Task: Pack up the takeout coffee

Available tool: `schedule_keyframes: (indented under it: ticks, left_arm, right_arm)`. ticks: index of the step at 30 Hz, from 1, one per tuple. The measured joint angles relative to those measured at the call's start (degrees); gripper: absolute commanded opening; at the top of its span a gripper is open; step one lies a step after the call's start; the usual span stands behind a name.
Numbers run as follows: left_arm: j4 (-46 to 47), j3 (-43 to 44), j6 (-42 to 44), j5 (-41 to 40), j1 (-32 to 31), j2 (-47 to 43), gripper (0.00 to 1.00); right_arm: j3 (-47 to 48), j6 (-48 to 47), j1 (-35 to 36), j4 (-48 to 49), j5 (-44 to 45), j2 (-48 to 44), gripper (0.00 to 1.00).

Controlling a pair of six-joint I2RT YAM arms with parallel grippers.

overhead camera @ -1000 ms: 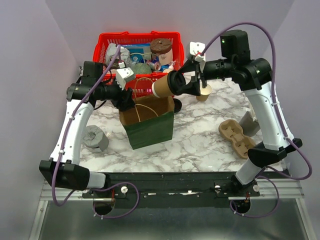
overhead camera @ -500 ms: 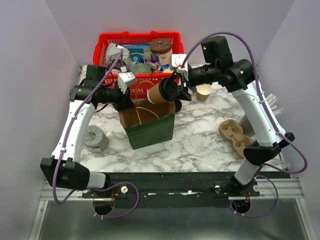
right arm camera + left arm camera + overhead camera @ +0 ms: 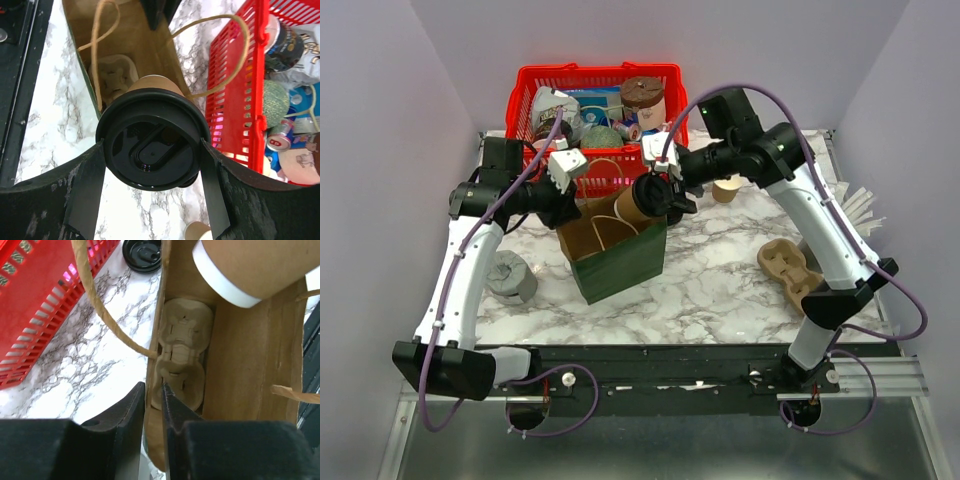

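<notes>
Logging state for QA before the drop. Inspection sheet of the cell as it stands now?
Surface: marble-pattern table, partly covered.
Job's things: takeout coffee, lidded and tilted, base over the mouth of the green bag; pulp carrier lies inside.
Clutter: red basket of goods, small open cup, second carrier, loose black lid, grey roll.
Grippers: right gripper fingers clamp the coffee's lid end; left gripper is closing on the bag's rim.
Cables: purple cable arcs above the right arm; no snag seen.
Surroundings: plain walls; nothing else seen.

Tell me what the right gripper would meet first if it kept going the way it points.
The right gripper points into the open bag; its cup would probably touch the bag's inner side wall first.
</notes>
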Motion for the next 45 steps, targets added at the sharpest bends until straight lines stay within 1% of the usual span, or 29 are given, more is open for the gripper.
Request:
schedule_keyframes:
  ticks: [1,4,5,6,7,16,21,25,30,33,35,40,42,45]
  left_arm:
    - [0.0,0.0,-0.2,-0.5,0.0,-0.1,0.26]
    - [-0.1,0.0,-0.2,-2.0,0.0,-0.2,0.19]
    - [-0.2,0.0,-0.1,-2.4,0.0,-0.1,0.12]
    - [-0.3,0.0,0.1,-2.6,0.0,-0.1,0.03]
    - [-0.4,0.0,0.2,-2.6,0.0,-0.1,0.00]
    - [-2.1,1.7,0.4,0.6,-1.7,1.4,0.00]
    - [-1.0,2.4,-0.3,0.7,-5.7,-0.2,0.00]
    - [1.3,2.2,-0.1,-1.6,-9.1,-4.1,0.00]
    - [5.8,0.7,-0.2,-5.0,-14.5,-9.4,0.00]
    - [7.9,-1.2,0.0,-6.8,-17.3,-10.9,0.00]
    - [8.3,-2.7,0.2,-7.6,-18.4,-11.1,0.00]
    - [9.8,-6.1,-0.5,-9.0,-19.5,-11.0,0.00]
    - [10.8,-7.1,-1.3,-9.2,-19.8,-11.2,0.00]
    - [12.8,-9.2,-3.3,-10.2,-20.8,-12.5,0.00]
  right_arm:
    - [-0.3,-0.4,0.2,-0.2,0.1,0.1,0.01]
    - [-0.7,-1.0,0.7,-0.3,0.4,0.4,0.01]
    - [-0.7,-1.2,0.9,-0.3,0.5,0.5,0.01]
    - [-0.7,-1.4,1.1,-0.3,0.5,0.5,0.01]
    - [-0.7,-1.6,1.2,-0.3,0.5,0.5,0.01]
    - [-0.7,-4.0,2.7,-0.3,1.4,0.5,0.01]
    - [-0.7,-4.5,3.5,-0.5,2.0,0.7,0.00]
    - [-2.3,-4.5,3.9,-0.7,2.2,0.5,0.01]
    - [-9.9,-5.2,4.9,-0.3,4.1,-0.6,0.01]
    - [-17.6,-6.7,6.6,1.2,6.8,-3.0,0.01]
    - [-24.0,-7.7,7.8,3.6,8.7,-6.0,0.01]
    - [-40.4,-9.4,10.1,13.6,13.7,-16.1,0.00]
    - [-44.3,-9.7,11.0,17.0,15.3,-19.1,0.01]
    - [-47.7,-9.9,12.0,22.6,17.6,-21.6,0.01]
